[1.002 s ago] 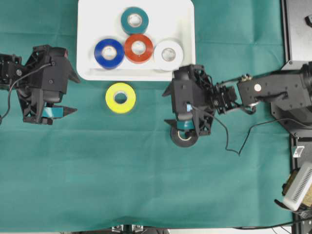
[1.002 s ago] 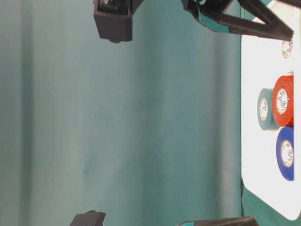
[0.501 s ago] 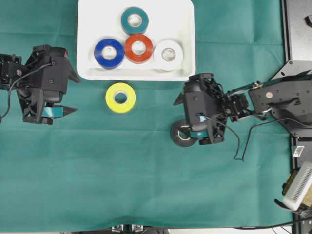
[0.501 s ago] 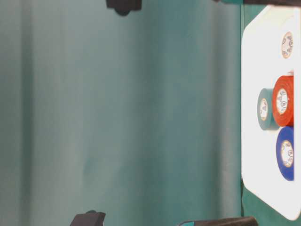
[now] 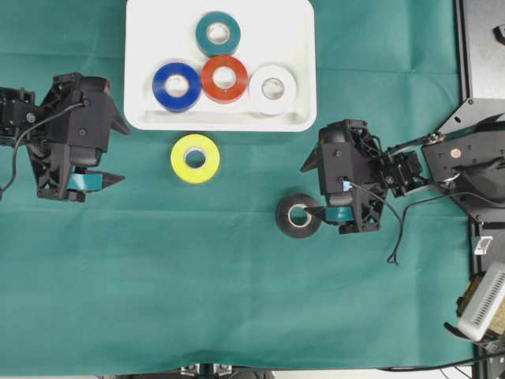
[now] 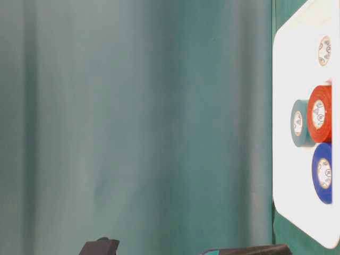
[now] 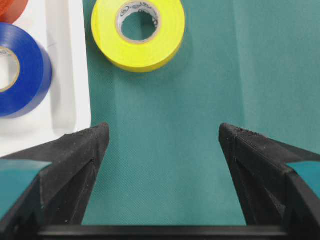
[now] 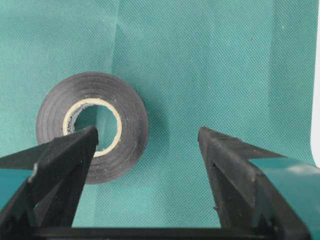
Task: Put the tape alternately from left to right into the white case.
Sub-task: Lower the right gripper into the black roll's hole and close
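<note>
The white case (image 5: 142,117) lies at the top centre and holds the teal (image 5: 218,33), blue (image 5: 177,86), orange-red (image 5: 224,77) and white (image 5: 272,88) tape rolls. On the green cloth just below the case lies the yellow roll (image 5: 195,158). Ahead in the left wrist view is that same yellow roll (image 7: 138,31). My left gripper (image 5: 124,155) stands open and empty to its left. The black roll (image 5: 298,215) lies flat further right. My right gripper (image 8: 147,132) is open beside it, and one fingertip (image 8: 85,142) overlaps the black roll (image 8: 127,120) in that view.
Black equipment (image 5: 481,47) fills the right edge, with a white device (image 5: 483,304) below it. A loose cable (image 5: 392,245) trails from the right arm onto the cloth. In the table-level view the case (image 6: 292,64) is at the right.
My right gripper has moved to the right, from over the black roll to beside it, so most of the roll now shows. The roll stayed put. My left arm has not moved.
</note>
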Controlling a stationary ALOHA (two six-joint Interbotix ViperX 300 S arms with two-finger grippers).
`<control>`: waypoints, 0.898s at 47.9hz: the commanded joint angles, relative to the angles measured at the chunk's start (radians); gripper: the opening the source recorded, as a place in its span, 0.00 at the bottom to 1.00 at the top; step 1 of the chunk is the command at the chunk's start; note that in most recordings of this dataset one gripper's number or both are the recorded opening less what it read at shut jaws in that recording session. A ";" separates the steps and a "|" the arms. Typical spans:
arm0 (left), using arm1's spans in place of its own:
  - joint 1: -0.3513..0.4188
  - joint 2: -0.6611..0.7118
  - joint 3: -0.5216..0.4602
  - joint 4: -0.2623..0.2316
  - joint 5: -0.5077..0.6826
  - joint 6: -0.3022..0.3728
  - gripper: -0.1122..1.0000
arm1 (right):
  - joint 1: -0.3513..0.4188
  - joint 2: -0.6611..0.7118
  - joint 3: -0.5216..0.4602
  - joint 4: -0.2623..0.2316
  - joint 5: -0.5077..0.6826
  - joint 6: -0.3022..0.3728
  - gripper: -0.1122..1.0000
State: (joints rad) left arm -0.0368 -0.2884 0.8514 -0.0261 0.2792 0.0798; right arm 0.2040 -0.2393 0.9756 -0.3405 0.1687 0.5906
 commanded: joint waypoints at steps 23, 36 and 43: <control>-0.003 -0.006 -0.008 -0.002 -0.009 -0.002 0.63 | 0.011 0.104 -0.025 0.002 -0.075 0.037 0.85; -0.003 -0.005 0.000 -0.002 -0.011 -0.003 0.63 | 0.009 0.173 -0.058 -0.002 -0.075 0.037 0.85; -0.003 -0.006 0.005 -0.002 -0.011 -0.003 0.63 | 0.009 0.184 -0.071 0.000 -0.075 0.037 0.85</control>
State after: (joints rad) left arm -0.0368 -0.2869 0.8636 -0.0261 0.2761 0.0767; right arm 0.2102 -0.0476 0.9265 -0.3390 0.0997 0.6274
